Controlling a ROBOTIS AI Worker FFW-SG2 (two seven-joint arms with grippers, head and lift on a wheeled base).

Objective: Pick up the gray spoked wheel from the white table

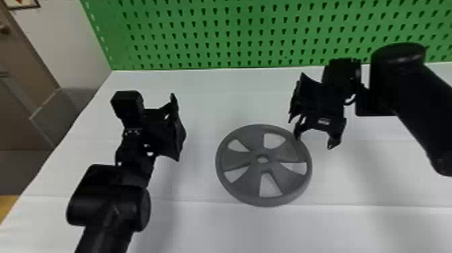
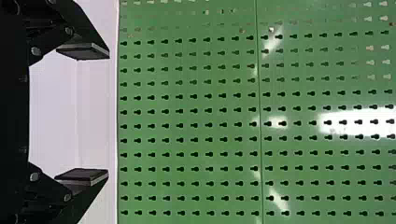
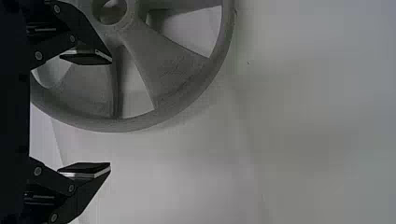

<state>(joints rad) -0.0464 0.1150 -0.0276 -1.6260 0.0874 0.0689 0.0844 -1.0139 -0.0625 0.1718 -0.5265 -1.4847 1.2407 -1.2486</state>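
Presently, note gray, round, spoked wheel (image 1: pixel 256 167) flat on white bench (image 1: pixel 215 97); note right black two-fingered tool (image 3: pixel 110 113), wide, by wheel's right edge, presumably for pinching; note left black tool (image 2: pixel 108 113), wide, left of wheel, perhaps for support.

We see one gray spoked wheel (image 1: pixel 253 160), round and dull-surfaced, lying flat on the white table (image 1: pixel 201 228), its open face turned up. Five broad spokes run from a small central hub out to a smooth, rounded rim, and we can see the white tabletop through the five wedge-shaped gaps between them. The hub has a round hole in its middle. In our head view the wheel sits a little right of center; in our right wrist view we make out faint marks on one spoke.
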